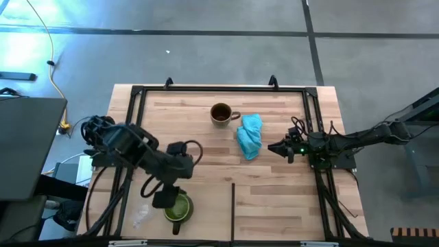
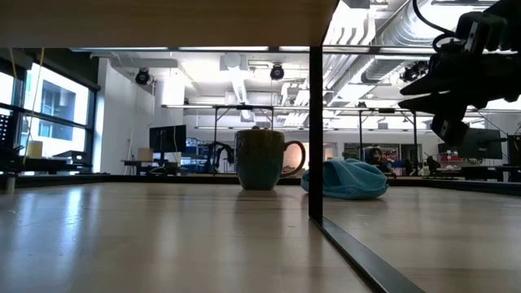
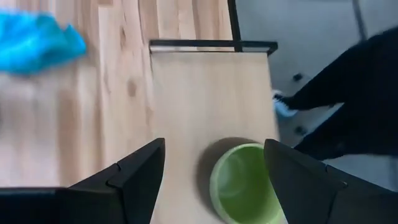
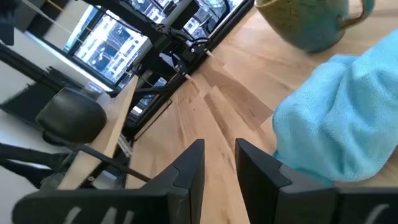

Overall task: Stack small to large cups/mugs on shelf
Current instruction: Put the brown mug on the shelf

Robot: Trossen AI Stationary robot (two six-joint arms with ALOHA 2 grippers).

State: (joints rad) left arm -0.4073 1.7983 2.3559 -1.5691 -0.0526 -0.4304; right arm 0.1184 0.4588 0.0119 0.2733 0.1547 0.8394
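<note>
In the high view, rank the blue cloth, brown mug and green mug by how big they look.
1. Blue cloth, clearly largest.
2. Green mug, though the left tool partly covers it.
3. Brown mug, smallest.

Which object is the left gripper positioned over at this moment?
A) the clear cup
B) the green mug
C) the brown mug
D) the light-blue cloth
B: the left gripper has its fingers spread wide with the green mug directly below them, while the brown mug and the light-blue cloth sit farther off on the table.
</note>
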